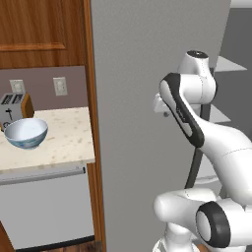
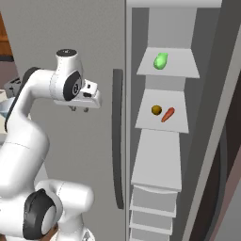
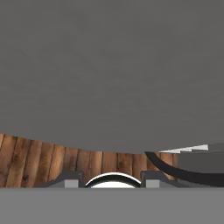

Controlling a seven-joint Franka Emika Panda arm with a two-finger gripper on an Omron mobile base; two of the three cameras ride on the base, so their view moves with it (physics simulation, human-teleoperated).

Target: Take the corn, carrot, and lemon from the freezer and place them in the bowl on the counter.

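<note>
A leafy green corn (image 2: 161, 61) is seen on a white freezer (image 2: 94, 28) shelf above the round lemon (image 2: 156, 110) and tapered carrot (image 2: 167, 114); the gripper (image 2: 79, 109) is held empty, fingers spread.

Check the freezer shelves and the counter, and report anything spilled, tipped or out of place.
Nothing stands out. The corn lies on an upper freezer shelf, the lemon and carrot side by side below, and the bowl sits upright on the counter.

one bowl (image 1: 25, 132), one toaster (image 1: 13, 108), two wall outlets (image 1: 59, 86), one corn (image 2: 161, 60), one lemon (image 2: 156, 110), one carrot (image 2: 167, 114)
</note>
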